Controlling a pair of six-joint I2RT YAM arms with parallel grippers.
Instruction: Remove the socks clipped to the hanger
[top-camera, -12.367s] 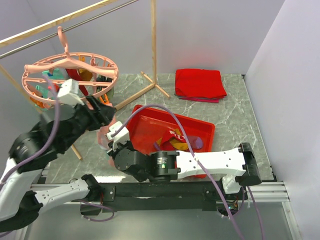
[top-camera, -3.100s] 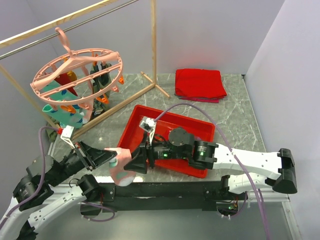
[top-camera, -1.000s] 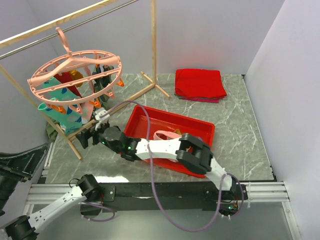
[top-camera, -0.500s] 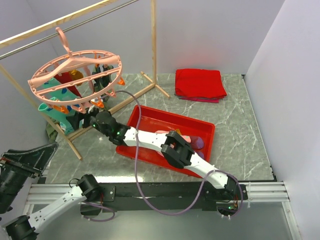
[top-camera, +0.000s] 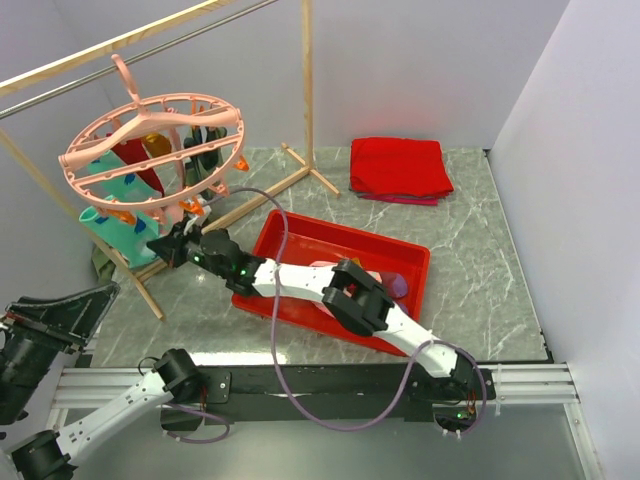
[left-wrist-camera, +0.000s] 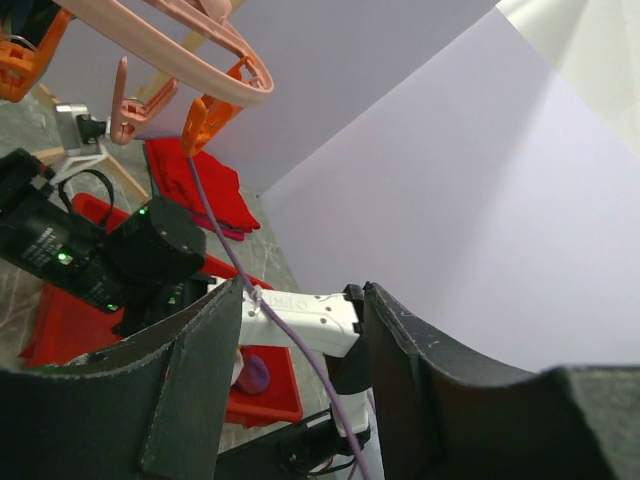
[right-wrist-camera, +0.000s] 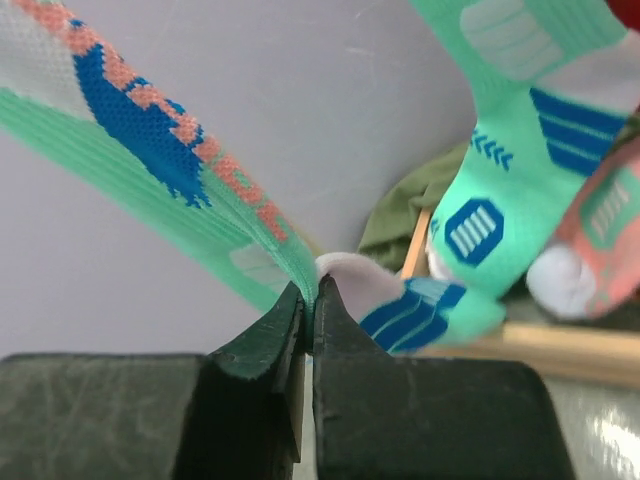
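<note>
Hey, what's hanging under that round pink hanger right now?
Under the hanger hang teal patterned socks, a maroon sock and dark green socks. The right hand is shut on the end of one teal sock. Front socks and the ring hide whatever hangs behind.

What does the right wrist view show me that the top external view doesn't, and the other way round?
Only the right wrist view: the right gripper has its jaws pinched shut on the edge of a teal sock with a blue and orange pattern.

Only the top external view: the pink hanger on its bar, the red tray and the folded red cloth.

Both: the right gripper at the teal sock below the hanger.
</note>
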